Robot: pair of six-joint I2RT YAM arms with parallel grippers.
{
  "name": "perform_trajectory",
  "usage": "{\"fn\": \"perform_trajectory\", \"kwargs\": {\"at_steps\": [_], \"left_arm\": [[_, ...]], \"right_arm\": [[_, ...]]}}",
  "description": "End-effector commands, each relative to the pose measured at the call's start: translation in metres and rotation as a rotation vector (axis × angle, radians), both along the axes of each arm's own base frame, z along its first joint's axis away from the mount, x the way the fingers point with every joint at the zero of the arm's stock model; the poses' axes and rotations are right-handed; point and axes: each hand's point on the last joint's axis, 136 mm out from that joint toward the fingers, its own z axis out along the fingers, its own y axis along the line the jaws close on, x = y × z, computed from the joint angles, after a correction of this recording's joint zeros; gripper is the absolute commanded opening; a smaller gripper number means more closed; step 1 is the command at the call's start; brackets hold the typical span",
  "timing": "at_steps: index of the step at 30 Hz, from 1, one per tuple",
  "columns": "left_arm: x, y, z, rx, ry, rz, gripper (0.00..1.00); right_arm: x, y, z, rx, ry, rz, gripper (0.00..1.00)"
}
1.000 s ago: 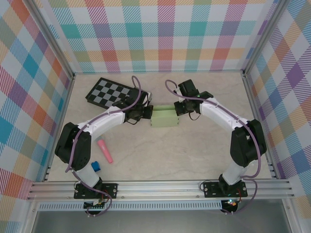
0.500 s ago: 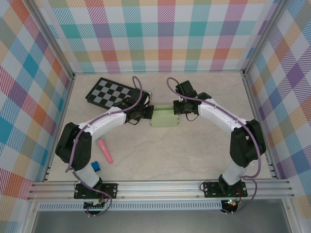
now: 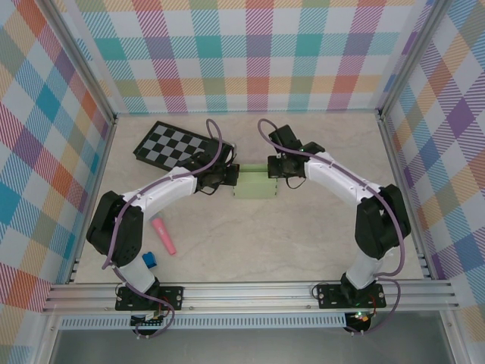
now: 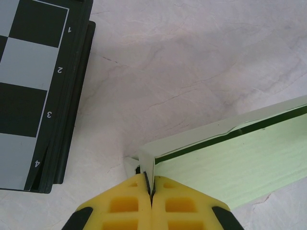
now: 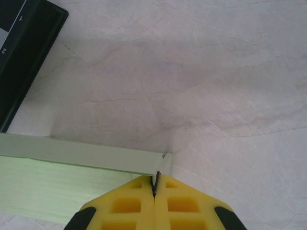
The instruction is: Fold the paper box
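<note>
The paper box (image 3: pixel 255 184) lies on the tabletop (image 3: pixel 303 235), a little toward 12 o'clock from the middle. It is a low pale-green rectangle with its long side running from 9 to 3 o'clock. The checkerboard (image 3: pixel 170 144) is at its 10 o'clock, near but apart.

You have both arms on the box. The left jaws are closed on the upright end flap at the 9 o'clock end. In the left wrist view the yellow fingers (image 4: pixel 125 207) press together with only the thin card edge between them. The right jaws are closed in the same way on a small tab at the corner near 2 o'clock.

I judge the card to be very light and thin, stiff along its creases but easy to bend or tear elsewhere. It will probably slide on the smooth tabletop if you push with one arm alone, so hold one end while the other works. Take it at a flap edge close to a crease, not in the middle of a panel. Pull gently, because a small tab can slip out or crumple.
</note>
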Motion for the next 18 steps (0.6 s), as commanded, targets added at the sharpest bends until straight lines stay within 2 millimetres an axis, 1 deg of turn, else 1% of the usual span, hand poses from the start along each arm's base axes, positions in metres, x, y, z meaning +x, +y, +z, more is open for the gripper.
{"fn": "perform_trajectory", "kwargs": {"at_steps": [1,3,8,15,18], "left_arm": [[-0.002,-0.025,0.007,-0.062,-0.017,-0.052,0.01],[-0.002,-0.025,0.007,-0.061,-0.017,-0.053,0.01],[-0.002,-0.025,0.006,-0.060,-0.015,-0.051,0.01],[-0.002,-0.025,0.006,-0.064,-0.013,-0.051,0.01],[-0.003,-0.024,0.006,-0.062,-0.012,-0.049,0.01]], "right_arm": [[-0.010,0.012,-0.011,0.007,0.077,0.000,0.00],[-0.012,0.014,-0.013,0.012,0.097,-0.008,0.00],[-0.013,0.016,-0.011,0.043,0.102,-0.042,0.00],[-0.015,0.017,-0.022,0.047,0.169,-0.109,0.00],[-0.016,0.017,-0.022,0.037,0.147,-0.112,0.00]]}}
